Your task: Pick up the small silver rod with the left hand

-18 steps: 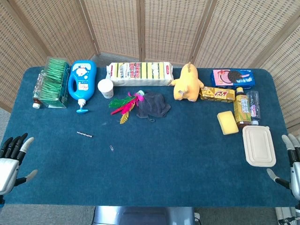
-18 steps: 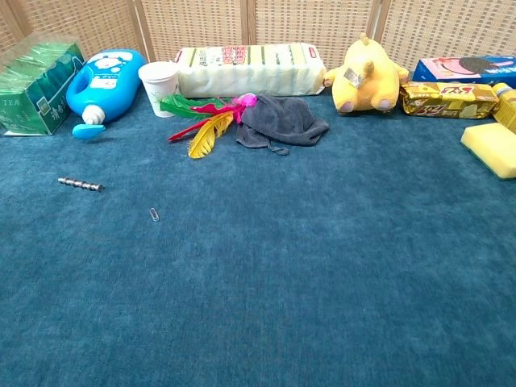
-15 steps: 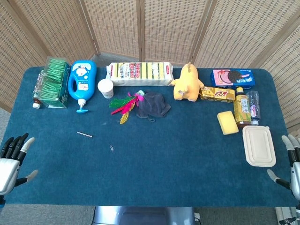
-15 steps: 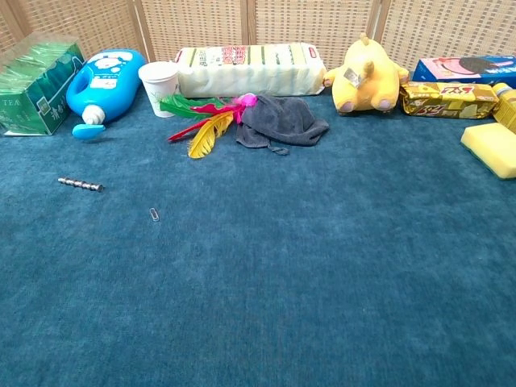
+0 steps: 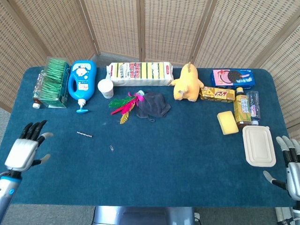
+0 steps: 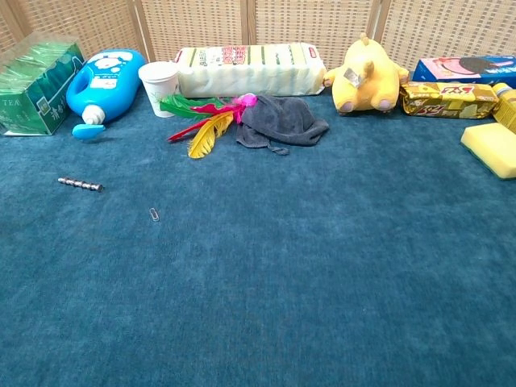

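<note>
— Where is the silver rod [image 5: 84, 135]?
— It lies flat on the blue table [image 5: 178, 159], near a paperclip [image 5: 111, 148].
— And the hands?
— The left hand [image 5: 26, 147] holds nothing, fingers spread, apart from the rod. The right hand [image 5: 289, 164] is empty too.

Bare blue cloth lies between the left hand [image 5: 23, 151] and the silver rod [image 5: 84, 135]; a paperclip [image 5: 111, 148] lies near it.

You are looking down on a table [image 5: 187, 154] covered edge to edge in deep blue carpet-like cloth. Behind it stands a folding screen [image 5: 154, 28] of woven rattan panels in light wooden frames. Grey floor [image 5: 56, 213] shows below the near edge. Soft, even light fills your scene.
</note>
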